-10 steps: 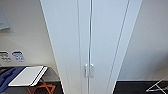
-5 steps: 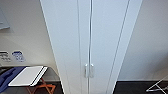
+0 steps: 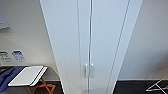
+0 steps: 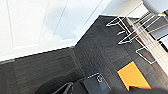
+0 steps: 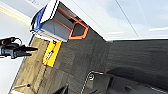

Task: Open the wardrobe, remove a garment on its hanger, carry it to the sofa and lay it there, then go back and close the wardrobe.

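- A furnished indoor room is showing, home-like or a mock-up of one.
- A tall white wardrobe (image 3: 90,45) is standing shut against a pale wall (image 3: 25,37).
- Dark carpet (image 4: 95,55) is covering the floor.
- A white wire rack (image 4: 130,32) is standing nearby.

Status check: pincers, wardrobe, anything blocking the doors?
Pincers: left open, right one's state cannot be told. Wardrobe dead ahead, both doors shut, handles at the middle seam. White-topped stand off to one side.

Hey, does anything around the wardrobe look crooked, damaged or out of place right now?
Nothing stands out. The wardrobe has both doors shut, meeting evenly at the middle seam, with the two small handles level beside each other. The white-topped folding table to its left stands apart from it.
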Motion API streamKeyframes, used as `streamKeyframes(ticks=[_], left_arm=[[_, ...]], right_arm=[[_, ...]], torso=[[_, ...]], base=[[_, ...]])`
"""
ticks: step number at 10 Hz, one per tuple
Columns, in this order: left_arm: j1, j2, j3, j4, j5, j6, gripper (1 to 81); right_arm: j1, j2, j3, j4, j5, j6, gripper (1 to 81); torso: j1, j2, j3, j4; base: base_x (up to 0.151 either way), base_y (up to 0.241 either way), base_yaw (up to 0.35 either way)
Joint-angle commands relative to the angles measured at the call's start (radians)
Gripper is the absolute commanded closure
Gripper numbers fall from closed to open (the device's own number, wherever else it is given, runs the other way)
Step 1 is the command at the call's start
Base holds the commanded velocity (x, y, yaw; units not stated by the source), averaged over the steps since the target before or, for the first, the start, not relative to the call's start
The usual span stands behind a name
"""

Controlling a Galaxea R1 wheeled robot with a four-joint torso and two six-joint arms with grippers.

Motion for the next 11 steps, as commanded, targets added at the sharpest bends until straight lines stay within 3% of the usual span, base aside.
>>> streamKeyframes(ticks=[1,3,7,11], left_arm=[[-0.193,-0.108,0.095,0.009,0.082,-0.003,1.0],[-0.265,-0.111,0.116,0.007,0.114,-0.008,1.0],[-0.414,-0.082,0.108,-0.033,0.152,-0.011,1.0],[-0.538,-0.045,0.087,-0.076,0.152,-0.011,1.0]], right_arm=[[0.257,-0.098,0.128,0.010,-0.068,0.010,1.0],[0.371,-0.099,0.160,0.039,-0.161,0.010,1.0],[0.520,-0.082,0.153,0.085,-0.151,0.010,1.0],[0.647,-0.015,0.081,0.086,-0.137,0.032,1.0]], torso=[[0.000,0.000,0.000,0.000],[0.000,0.000,0.000,0.000],[0.000,0.001,-0.001,0.000],[0.001,0.002,-0.002,0.000]], base=[[0.000,0.000,0.000],[0.000,0.000,0.000],[0.000,0.000,0.000],[0.000,0.000,0.000]])
